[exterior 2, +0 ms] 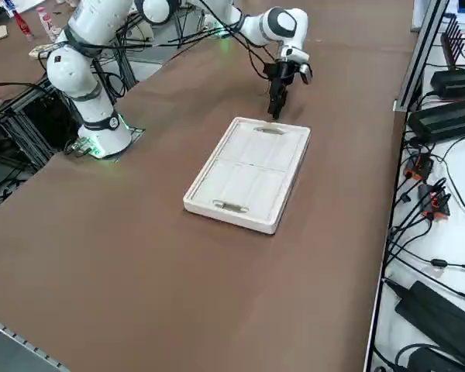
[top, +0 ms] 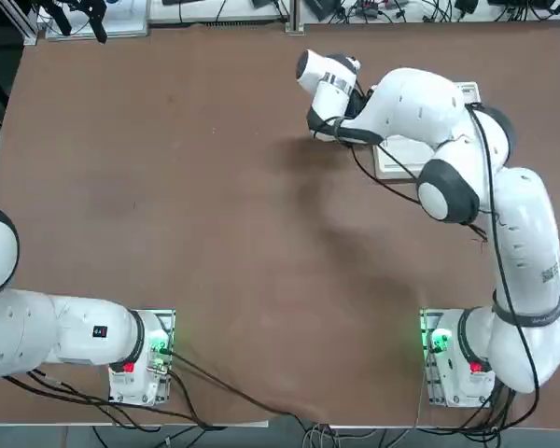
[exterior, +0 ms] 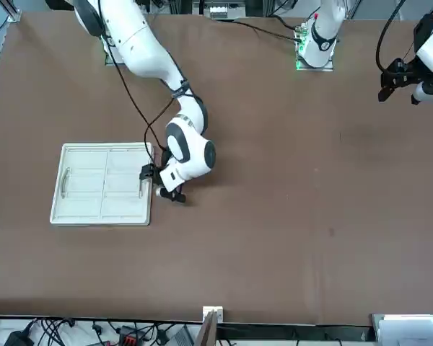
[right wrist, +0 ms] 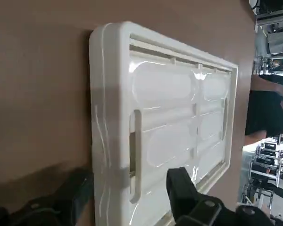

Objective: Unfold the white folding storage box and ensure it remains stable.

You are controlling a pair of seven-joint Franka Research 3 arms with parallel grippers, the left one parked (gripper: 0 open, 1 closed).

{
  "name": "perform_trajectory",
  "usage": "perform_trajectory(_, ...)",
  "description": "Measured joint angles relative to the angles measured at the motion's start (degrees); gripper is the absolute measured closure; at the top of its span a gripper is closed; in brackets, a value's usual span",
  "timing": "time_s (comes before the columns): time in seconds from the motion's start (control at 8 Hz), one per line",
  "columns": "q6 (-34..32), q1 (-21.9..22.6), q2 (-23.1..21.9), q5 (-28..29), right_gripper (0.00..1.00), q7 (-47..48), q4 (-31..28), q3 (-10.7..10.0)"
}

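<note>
**Jaws wide over box rim**

Right gripper (right wrist: 127,197) jaws stand wide, straddling one short rim of the white folding storage box (exterior: 101,184); contact cannot be told. Box lies flat, collapsed, on the counter (exterior: 289,216) near the robot's right-hand edge, toward the far side.

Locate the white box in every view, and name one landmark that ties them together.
Top: the box lies upper right, mostly hidden under the right arm.
Front: the box lies flat at left centre.
Right side: the box lies folded at centre.
Right wrist: the box fills the frame.
Shared landmark: the open right gripper straddling the rim of one short end.
</note>
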Motion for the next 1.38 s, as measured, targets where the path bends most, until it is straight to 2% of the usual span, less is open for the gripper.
perform_trajectory(1.38, -1.2, -0.7, 2.1, -0.1, 0.14, -3.2, 0.8, -0.3)
